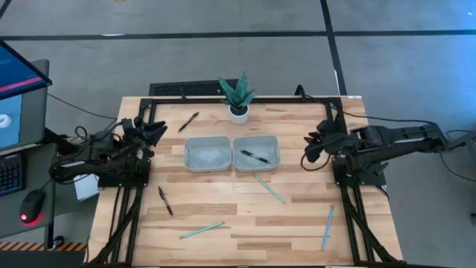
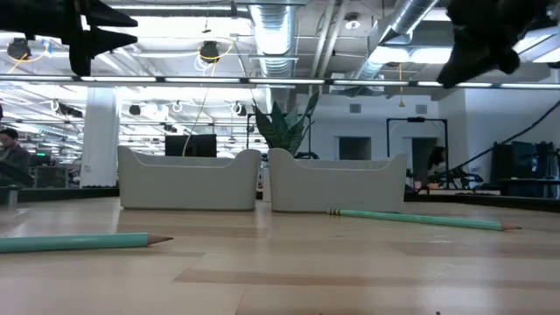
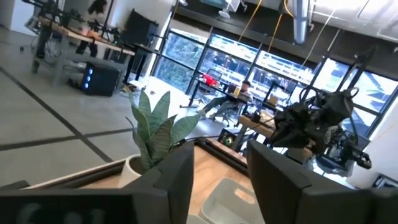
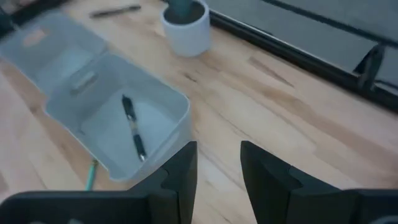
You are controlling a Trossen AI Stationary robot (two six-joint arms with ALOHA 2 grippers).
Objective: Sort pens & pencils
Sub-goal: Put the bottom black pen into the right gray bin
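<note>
Two grey trays, right one with one pen, left empty; both grippers' jaws open.

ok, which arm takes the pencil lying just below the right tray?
Right, probably. The right claw hangs open beside the right tray, with that pencil lying nearby on its side. The left claw sits open past the left tray, farther away.

A potted plant stands behind the trays; perhaps a mouse glows off-table.
</note>
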